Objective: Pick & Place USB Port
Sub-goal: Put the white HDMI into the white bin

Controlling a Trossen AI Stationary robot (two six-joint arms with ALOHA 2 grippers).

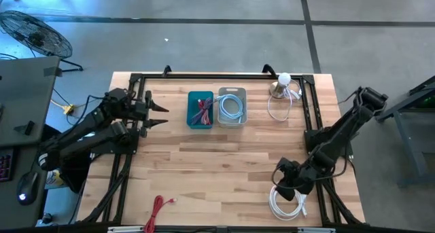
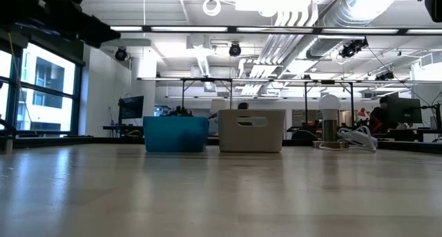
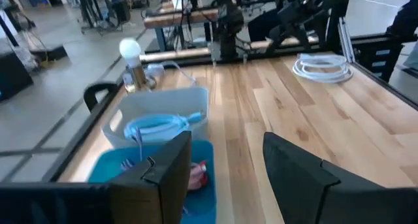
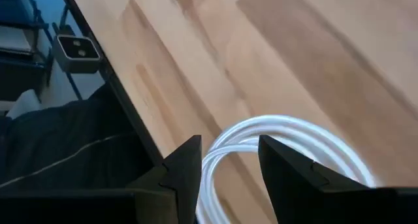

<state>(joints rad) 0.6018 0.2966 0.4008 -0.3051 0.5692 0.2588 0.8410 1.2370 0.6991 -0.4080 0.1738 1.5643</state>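
We are working the right hand down at the near right corner of the counter, where the white cable is lying in a loose coil. In the right wrist view the two fingers are standing apart, straddling the top strands of the coil, with nothing clamped yet. We are judging this cable to be light and limp: the loops will likely sag and slide apart when lifted, and the jacket looks smooth, so a pinch on one strand may slip. We are thinking the best hold is across several strands bundled together at one side of the coil, so the whole loop comes up as one. The right arm is reaching low, wrist bent down toward the counter. The left hand is waiting at the far left, raised, fingers apart and holding nothing, pointing toward the two bins. The blue bin is carrying red cables and the grey bin beside it is carrying a pale blue coil. A lamp with its own white cord is standing at the far right, and a red cable is lying at the near left.
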